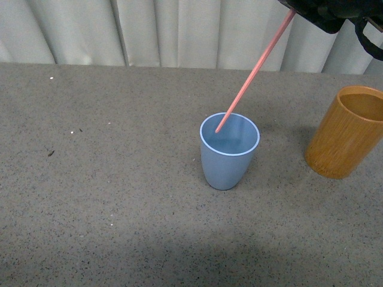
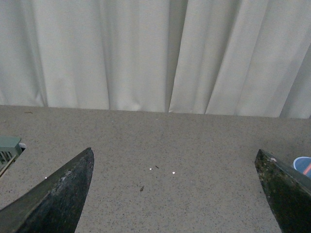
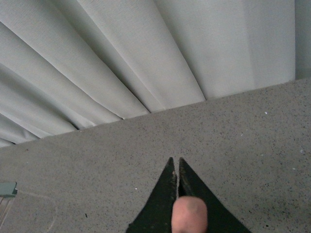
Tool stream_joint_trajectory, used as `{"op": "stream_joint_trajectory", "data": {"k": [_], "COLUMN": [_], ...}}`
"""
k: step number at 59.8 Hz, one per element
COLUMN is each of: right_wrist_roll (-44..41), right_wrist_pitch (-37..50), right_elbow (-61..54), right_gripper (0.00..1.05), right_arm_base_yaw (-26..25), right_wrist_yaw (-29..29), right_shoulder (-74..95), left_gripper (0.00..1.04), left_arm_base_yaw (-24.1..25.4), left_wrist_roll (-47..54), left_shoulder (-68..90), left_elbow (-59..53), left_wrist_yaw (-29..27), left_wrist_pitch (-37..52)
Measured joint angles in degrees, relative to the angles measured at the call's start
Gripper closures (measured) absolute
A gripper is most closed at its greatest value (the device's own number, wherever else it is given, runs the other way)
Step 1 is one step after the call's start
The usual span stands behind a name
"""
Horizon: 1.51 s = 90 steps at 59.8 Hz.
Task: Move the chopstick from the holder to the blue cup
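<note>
Front: blue cup nearest, chopstick tip inside its mouth, stick tilted, thin, pink-red. Holder stands apart on the surface. Lower further, straighten, then release. Left wrist: left claw spread wide, empty. Right wrist: right claw clenched on chopstick end.

Right gripper: raised at the upper right of the front view, mostly cut off by the frame edge; its dark fingers are pressed together, tips nearly meeting, clamped on the upper end of the chopstick. Left gripper: absent from the front view; in its wrist view the two dark fingers stand spread wide apart with nothing between them.
</note>
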Motion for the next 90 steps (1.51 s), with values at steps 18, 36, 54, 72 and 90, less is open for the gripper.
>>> {"op": "stream_joint_trajectory", "data": {"k": [18,36,54,72,90], "right_wrist_roll": [-5.2,-28.5,-30.4,-30.6,-30.6], "right_wrist_pitch": [5.3,8.2,-30.2,-30.4,-30.4], "right_elbow": [-8.2,-45.7,-52.7,-52.7,-52.7], "right_gripper": [0.46,0.99,1.04,1.02,0.51], "right_arm_base_yaw": [-1.9,-19.1,-19.2,-19.2,-19.2], "right_wrist_yaw": [7.4,3.4,1.9,1.9,2.0], "right_shoulder": [-8.5,-49.7,-100.2,-100.6,-100.6], "left_gripper": [0.07,0.07,0.07,0.07,0.07], "left_arm_base_yaw": [0.0,0.0,0.0,0.0,0.0], "left_wrist_roll": [0.0,0.0,0.0,0.1,0.1], "left_shoulder": [0.0,0.0,0.0,0.0,0.0], "left_elbow": [0.0,0.0,0.0,0.0,0.0], "left_wrist_yaw": [0.0,0.0,-0.1,0.0,0.0], "left_wrist_pitch": [0.0,0.0,0.0,0.0,0.0]}}
